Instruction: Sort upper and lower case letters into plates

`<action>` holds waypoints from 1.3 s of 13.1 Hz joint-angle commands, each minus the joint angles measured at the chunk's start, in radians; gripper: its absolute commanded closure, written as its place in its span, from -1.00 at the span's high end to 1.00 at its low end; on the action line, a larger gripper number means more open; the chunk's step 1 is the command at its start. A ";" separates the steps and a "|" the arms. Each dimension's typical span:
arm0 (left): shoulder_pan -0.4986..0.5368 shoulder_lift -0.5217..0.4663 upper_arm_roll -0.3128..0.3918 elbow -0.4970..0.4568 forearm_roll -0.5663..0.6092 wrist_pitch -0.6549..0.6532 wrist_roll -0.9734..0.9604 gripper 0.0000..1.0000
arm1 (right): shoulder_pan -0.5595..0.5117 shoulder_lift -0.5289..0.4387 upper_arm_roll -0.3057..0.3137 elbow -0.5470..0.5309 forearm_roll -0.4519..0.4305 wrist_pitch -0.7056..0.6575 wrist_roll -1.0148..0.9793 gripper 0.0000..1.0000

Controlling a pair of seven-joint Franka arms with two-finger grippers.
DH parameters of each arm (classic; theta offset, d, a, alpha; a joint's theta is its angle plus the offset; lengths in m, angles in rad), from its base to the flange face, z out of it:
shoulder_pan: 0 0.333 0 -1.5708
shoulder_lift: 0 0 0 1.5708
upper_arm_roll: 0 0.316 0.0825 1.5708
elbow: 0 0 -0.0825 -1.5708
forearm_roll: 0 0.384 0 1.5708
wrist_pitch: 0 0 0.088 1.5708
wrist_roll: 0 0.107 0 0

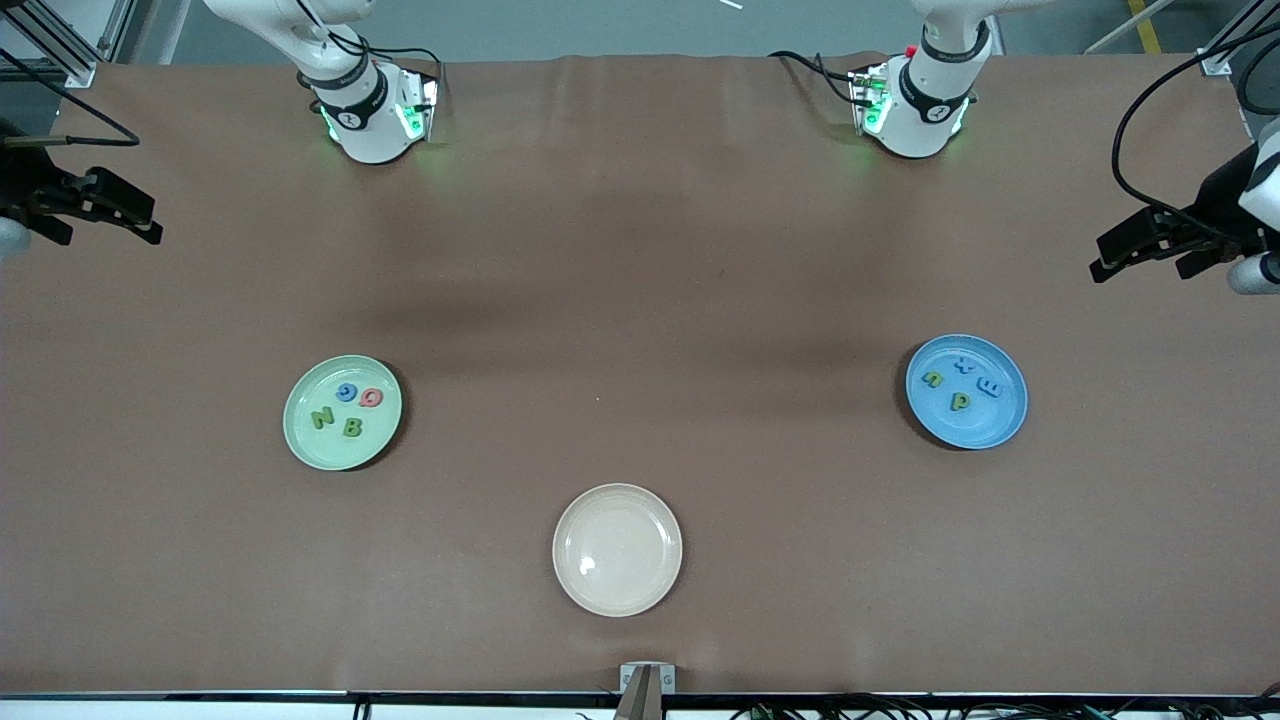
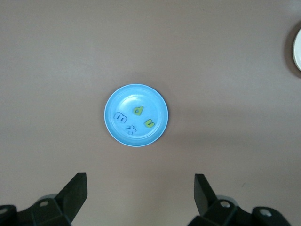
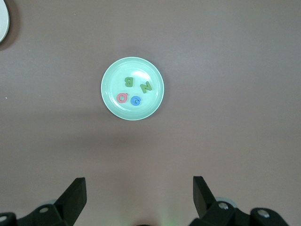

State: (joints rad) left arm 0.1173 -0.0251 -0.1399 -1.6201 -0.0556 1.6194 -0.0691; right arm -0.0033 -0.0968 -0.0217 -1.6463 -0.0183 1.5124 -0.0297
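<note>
My two arms are glossy white, each with a black band near its base carrying a small round white mark, green lamps glowing beside it and thin black cables looping off. My left gripper (image 1: 1135,252) and right gripper (image 1: 120,215) are matt black, with wedge-shaped fingers (image 2: 75,190) and small screw holes.

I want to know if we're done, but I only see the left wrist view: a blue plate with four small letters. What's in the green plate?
Observer: The green plate holds four capitals, among them N and B.
Operator: Where's the cream plate?
Observer: The cream plate lies nearer the front camera than both others, between them.
Operator: And the right gripper?
Observer: The right gripper hangs open over the right arm's end of the table; the left gripper hangs open over the left arm's end.
</note>
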 commanded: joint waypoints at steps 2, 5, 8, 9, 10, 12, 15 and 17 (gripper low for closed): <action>-0.107 0.010 0.077 0.034 0.037 -0.015 0.003 0.99 | 0.000 -0.023 0.005 -0.018 0.012 0.015 0.007 1.00; -0.105 0.008 0.077 0.034 0.040 -0.015 0.005 0.99 | 0.000 -0.023 0.006 -0.017 0.014 0.015 0.004 1.00; -0.105 0.008 0.077 0.034 0.042 -0.015 0.005 0.99 | -0.004 -0.023 0.006 -0.016 0.014 0.015 0.004 1.00; -0.105 0.008 0.077 0.036 0.042 -0.015 0.005 0.99 | -0.006 -0.023 0.005 -0.018 0.014 0.014 0.002 1.00; -0.102 0.007 0.074 0.036 0.042 -0.015 0.005 0.99 | -0.006 -0.023 0.003 -0.018 0.014 0.011 0.002 1.00; -0.099 0.004 0.072 0.036 0.040 -0.015 0.006 0.99 | -0.006 -0.024 0.003 -0.017 0.014 0.011 0.002 1.00; -0.099 0.001 0.071 0.037 0.040 -0.015 0.006 0.99 | -0.001 -0.026 0.006 -0.016 0.014 0.009 0.002 1.00; -0.099 0.001 0.072 0.037 0.040 -0.015 0.006 0.99 | -0.004 -0.027 0.006 -0.016 0.014 0.000 0.002 1.00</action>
State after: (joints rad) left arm 0.0229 -0.0250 -0.0714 -1.6006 -0.0332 1.6195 -0.0692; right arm -0.0026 -0.0975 -0.0193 -1.6460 -0.0173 1.5187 -0.0299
